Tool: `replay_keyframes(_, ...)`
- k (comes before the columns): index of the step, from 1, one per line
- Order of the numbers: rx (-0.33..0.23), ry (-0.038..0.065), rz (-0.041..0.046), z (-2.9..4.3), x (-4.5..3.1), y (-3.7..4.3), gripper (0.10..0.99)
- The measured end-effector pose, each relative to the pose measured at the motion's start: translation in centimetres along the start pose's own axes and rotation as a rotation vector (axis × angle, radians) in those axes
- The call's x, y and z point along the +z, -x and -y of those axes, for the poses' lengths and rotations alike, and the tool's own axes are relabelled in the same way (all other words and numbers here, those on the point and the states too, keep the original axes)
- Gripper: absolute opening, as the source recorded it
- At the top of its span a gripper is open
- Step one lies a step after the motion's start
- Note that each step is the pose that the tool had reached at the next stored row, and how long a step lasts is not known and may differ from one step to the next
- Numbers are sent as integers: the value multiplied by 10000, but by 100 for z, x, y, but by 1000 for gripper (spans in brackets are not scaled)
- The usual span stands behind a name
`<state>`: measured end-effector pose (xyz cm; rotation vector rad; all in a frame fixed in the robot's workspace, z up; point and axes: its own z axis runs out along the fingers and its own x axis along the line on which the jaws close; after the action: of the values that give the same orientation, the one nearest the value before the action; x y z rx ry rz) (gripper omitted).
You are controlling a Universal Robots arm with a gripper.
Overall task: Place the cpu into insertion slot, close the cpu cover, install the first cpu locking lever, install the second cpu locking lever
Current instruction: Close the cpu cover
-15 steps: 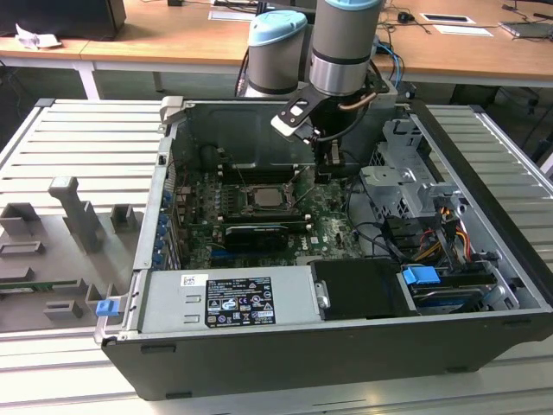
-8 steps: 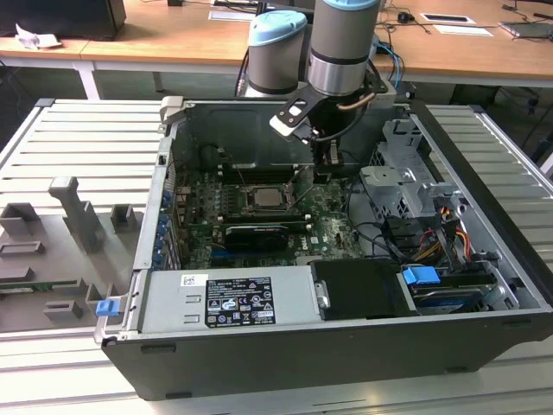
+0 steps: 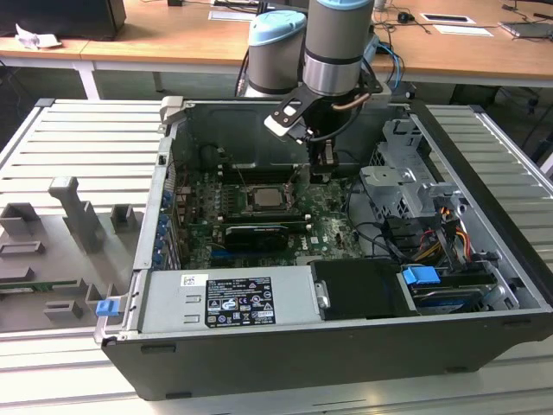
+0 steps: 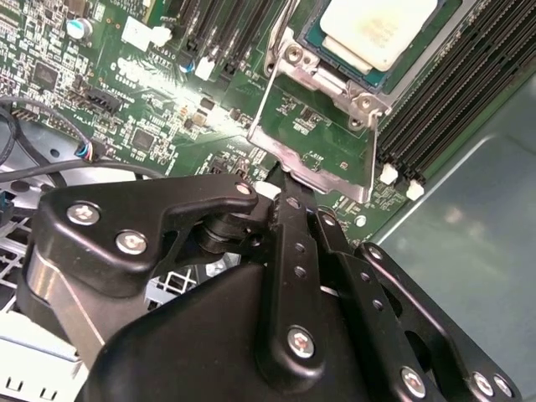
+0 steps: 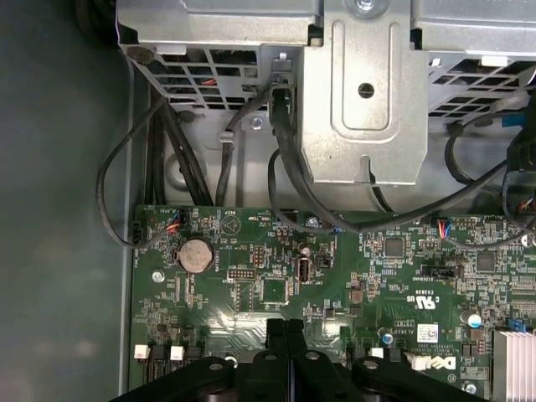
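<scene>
Fingers pressed together, gripping nothing. Tips at free edge of cover, probably closed to act as single pusher. Cover stands tilted open beside slot. Cpu seated in slot, face up.

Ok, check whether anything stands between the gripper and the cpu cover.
Nothing visible does. In the second wrist view the gripper sits right at the near edge of the open cover; the chip lies in its socket beyond it.
</scene>
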<state>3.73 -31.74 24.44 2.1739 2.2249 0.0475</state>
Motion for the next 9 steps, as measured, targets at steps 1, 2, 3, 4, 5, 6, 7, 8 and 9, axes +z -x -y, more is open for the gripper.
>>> replay_keyframes(1,0,0,-1,11,0,0,106)
replay_keyframes(2,0,1,-1,17,0,0,106)
replay_keyframes(3,-1,0,-1,32,-1,-1,106)
replay_keyframes(4,-1,0,-1,45,-2,-1,106)
replay_keyframes(5,0,0,-1,55,-2,-1,106)
replay_keyframes(6,1,1,-1,64,-2,-1,106)
replay_keyframes(7,0,1,-2,75,-3,-2,106)
replay_keyframes(8,0,0,-1,100,-3,-2,106)
replay_keyframes(9,0,1,-2,125,-4,-3,106)
